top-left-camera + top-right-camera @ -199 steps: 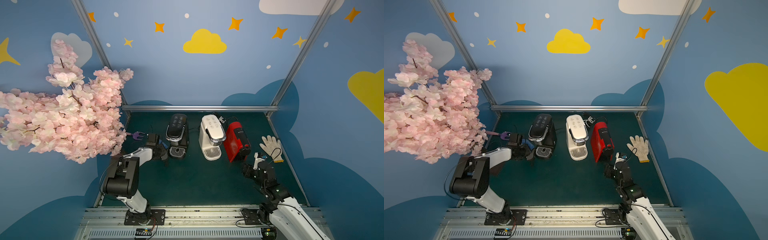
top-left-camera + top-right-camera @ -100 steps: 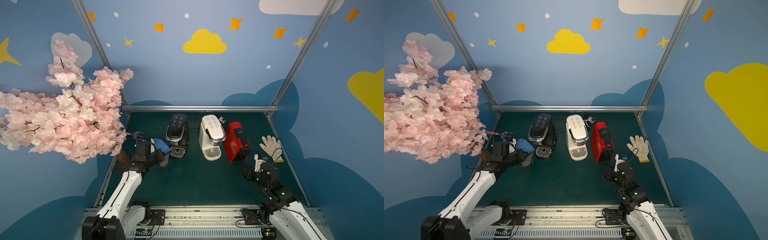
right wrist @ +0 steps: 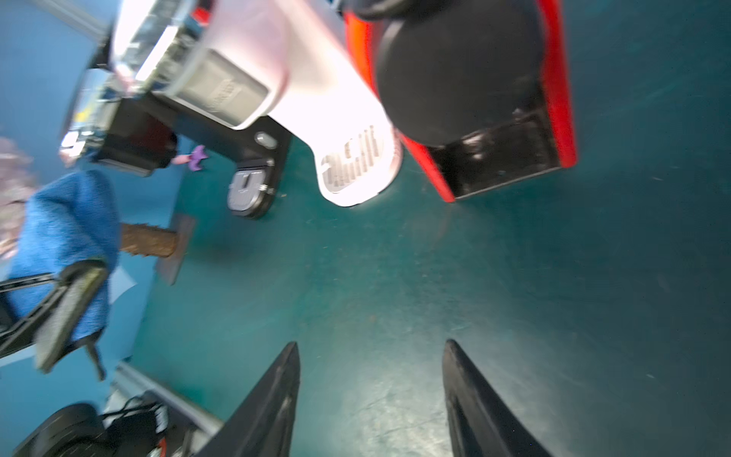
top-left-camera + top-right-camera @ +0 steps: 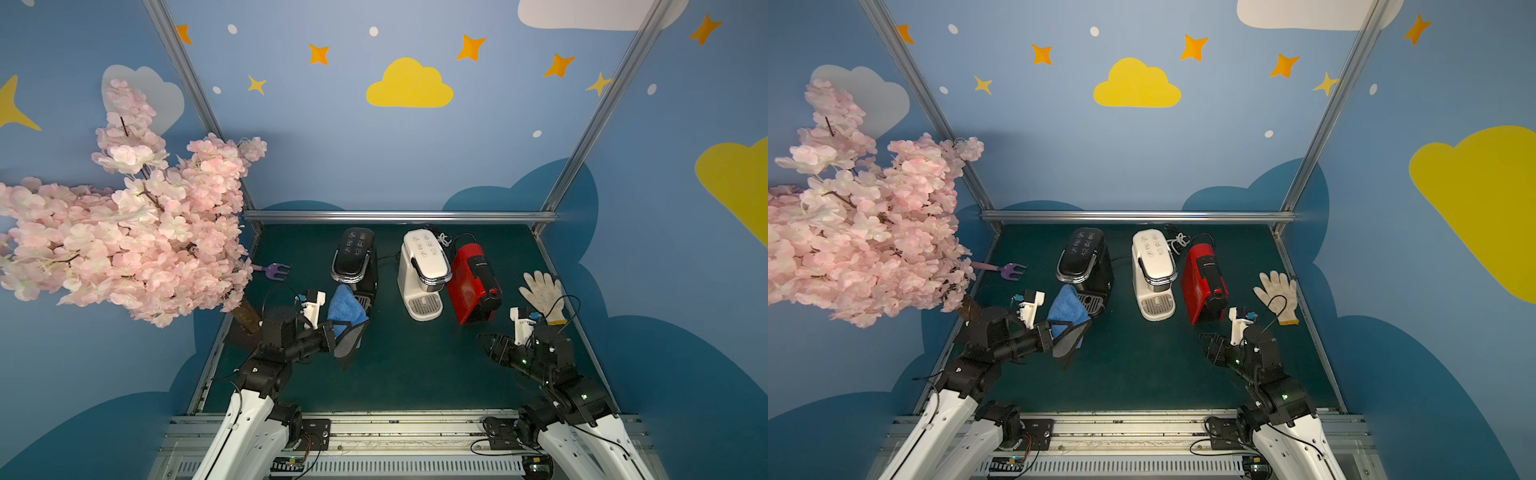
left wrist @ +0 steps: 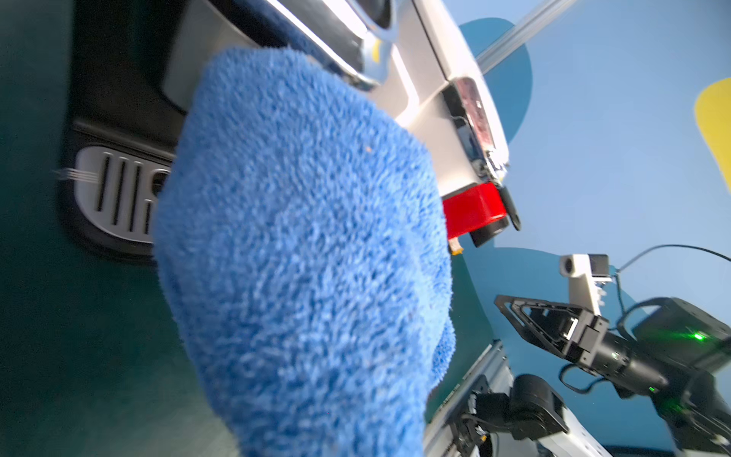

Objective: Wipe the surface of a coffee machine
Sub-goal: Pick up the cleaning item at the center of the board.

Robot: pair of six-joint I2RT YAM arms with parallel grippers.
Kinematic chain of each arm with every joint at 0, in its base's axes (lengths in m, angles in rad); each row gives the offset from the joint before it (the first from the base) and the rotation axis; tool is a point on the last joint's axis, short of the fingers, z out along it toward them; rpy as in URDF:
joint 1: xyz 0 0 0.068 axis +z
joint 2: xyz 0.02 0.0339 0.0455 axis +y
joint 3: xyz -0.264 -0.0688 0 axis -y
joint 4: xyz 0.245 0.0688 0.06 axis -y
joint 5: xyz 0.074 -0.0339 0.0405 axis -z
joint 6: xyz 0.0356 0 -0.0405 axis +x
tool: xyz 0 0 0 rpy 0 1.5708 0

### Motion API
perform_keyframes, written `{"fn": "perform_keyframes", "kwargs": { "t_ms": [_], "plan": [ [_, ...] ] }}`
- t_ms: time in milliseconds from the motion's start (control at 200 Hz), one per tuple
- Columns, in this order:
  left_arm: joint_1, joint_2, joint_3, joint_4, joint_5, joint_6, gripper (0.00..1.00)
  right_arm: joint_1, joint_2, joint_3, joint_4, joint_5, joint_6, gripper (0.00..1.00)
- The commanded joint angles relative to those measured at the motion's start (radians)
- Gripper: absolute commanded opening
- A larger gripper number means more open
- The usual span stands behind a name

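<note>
In both top views my left end effector point(image 4: 353, 332) point(image 4: 1073, 332) is clenched on the blue cloth point(image 4: 347, 309). The cloth stands up from it, with its top corner at the front of the black coffee machine point(image 4: 353, 257), just above the drip tray point(image 4: 362, 300). I cannot tell whether they touch. That machine stands toward the back of the green tabletop point(image 4: 415, 374), with a white coffee machine point(image 4: 424, 266) and a red coffee machine point(image 4: 473, 282) in a row to its right. My right end effector point(image 4: 486, 343) hangs over the tabletop in front of the red one, released and grasping nothing. A glove point(image 4: 542, 293) lies near it.

My left wrist view is mostly filled by the blue cloth point(image 5: 308, 245). Beside it shows the black machine's slotted drip tray point(image 5: 114, 190).

My right wrist view shows my two fingers point(image 3: 277, 403) spread apart over bare tabletop with nothing between them. The three machines are ahead, somewhat blurred.
</note>
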Motion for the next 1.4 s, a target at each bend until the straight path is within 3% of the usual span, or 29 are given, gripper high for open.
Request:
{"fn": "perform_keyframes", "kwargs": {
  "t_ms": [0,195,300,451,596,616,641,681,1001,1101,1261,1322,1397],
  "plan": [
    [-0.031,0.0,0.021,0.094,0.153,-0.017,0.03,0.013,-0.007,0.037,0.039,-0.142,0.016,0.57],
    [-0.16,0.047,0.038,0.217,0.245,-0.049,0.03,0.036,-0.036,0.022,0.155,-0.346,0.056,0.57],
    [-0.254,0.097,0.04,0.308,0.236,-0.062,0.03,0.048,-0.027,-0.004,0.342,-0.472,0.138,0.57],
    [-0.406,0.214,0.089,0.398,0.169,-0.03,0.03,0.093,0.073,-0.034,0.65,-0.553,0.296,0.6],
    [-0.494,0.364,0.151,0.506,0.151,-0.021,0.03,0.189,0.184,-0.005,0.726,-0.531,0.285,0.64],
    [-0.504,0.38,0.162,0.515,0.15,-0.018,0.03,0.202,0.195,0.0,0.725,-0.523,0.28,0.66],
    [-0.515,0.395,0.173,0.526,0.147,-0.013,0.03,0.219,0.209,0.006,0.731,-0.519,0.278,0.77],
    [-0.527,0.423,0.188,0.546,0.144,-0.008,0.03,0.242,0.226,0.013,0.744,-0.52,0.276,0.82],
    [-0.572,0.589,0.282,0.63,0.193,-0.024,0.03,0.326,0.286,0.007,0.814,-0.412,0.259,0.83],
    [-0.587,0.605,0.292,0.629,0.194,-0.021,0.03,0.327,0.304,0.027,0.817,-0.393,0.234,0.79],
    [-0.591,0.608,0.295,0.586,0.177,-0.009,0.03,0.328,0.293,0.05,0.768,-0.318,0.176,0.63],
    [-0.591,0.598,0.285,0.58,0.165,-0.001,0.03,0.327,0.274,0.05,0.76,-0.292,0.159,0.52],
    [-0.591,0.595,0.283,0.561,0.145,0.008,0.03,0.328,0.252,0.05,0.735,-0.258,0.143,0.31]
  ]
}}
